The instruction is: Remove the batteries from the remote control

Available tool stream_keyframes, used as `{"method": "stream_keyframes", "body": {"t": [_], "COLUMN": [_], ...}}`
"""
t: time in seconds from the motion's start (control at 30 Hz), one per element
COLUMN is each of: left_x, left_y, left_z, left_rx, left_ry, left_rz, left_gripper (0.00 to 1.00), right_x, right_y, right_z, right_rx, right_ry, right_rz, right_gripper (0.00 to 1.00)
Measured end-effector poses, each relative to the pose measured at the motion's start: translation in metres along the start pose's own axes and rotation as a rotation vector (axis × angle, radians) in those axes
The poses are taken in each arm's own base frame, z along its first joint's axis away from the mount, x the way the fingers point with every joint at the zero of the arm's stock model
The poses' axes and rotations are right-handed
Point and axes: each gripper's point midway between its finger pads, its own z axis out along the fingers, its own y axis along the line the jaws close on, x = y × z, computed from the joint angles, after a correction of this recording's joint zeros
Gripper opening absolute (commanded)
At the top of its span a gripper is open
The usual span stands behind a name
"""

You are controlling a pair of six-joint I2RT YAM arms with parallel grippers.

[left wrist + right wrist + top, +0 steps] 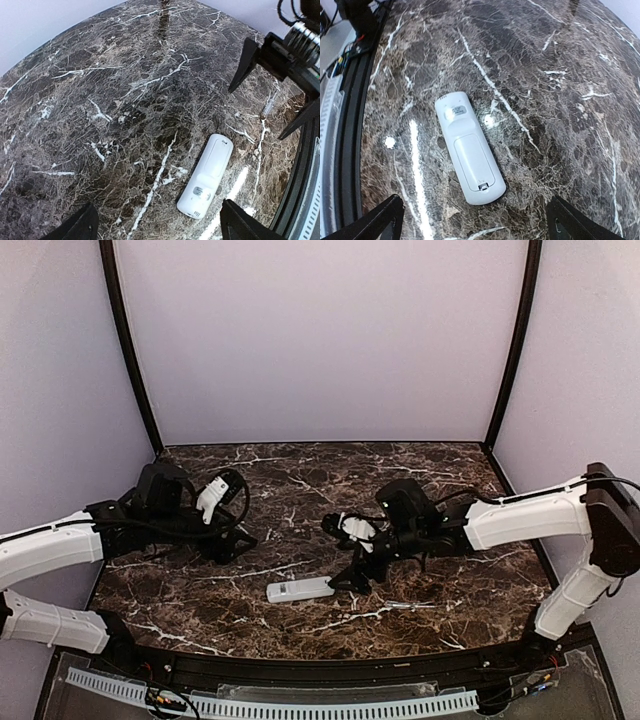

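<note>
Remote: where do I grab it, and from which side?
Pinch the remote across its narrow width, near mid-length, coming straight down. It lies flat on the table, back up, with both long edges free; lengthwise it is likely too long to span.

This looks like a robotics lab test booth rather than a home or a shop. Plain pale panels (pixel 320 340) close in the back and both sides, joined by black corner posts (pixel 133 350). The table (pixel 300 470) has a dark marble-patterned top. Two white-and-black robot arms are bolted at its near edge, the left arm (pixel 50 550) and the right arm (pixel 520 520). A white slotted cable duct (pixel 300 707) and loose coloured wires (pixel 157 701) run along the front rail.
</note>
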Motion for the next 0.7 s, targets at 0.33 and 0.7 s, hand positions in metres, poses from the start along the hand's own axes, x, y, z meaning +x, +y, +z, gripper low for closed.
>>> {"method": "stream_keyframes", "body": {"t": [0.33, 0.7], "left_x": [0.0, 0.024], "left_y": [-0.008, -0.014], "left_z": [-0.026, -0.017], "left_rx": [0.007, 0.053], "left_ry": [-0.053, -0.019], "left_rz": [0.23, 0.291], "left_gripper": [0.99, 0.98], "right_x": [0.026, 0.026], "right_y": [-0.003, -0.008], "right_z": [0.048, 0.072], "right_rx": [-0.078, -0.108], "right_ry": [0.047, 0.056], "right_rz": [-0.192, -0.247], "right_gripper": [0.99, 0.96]}}
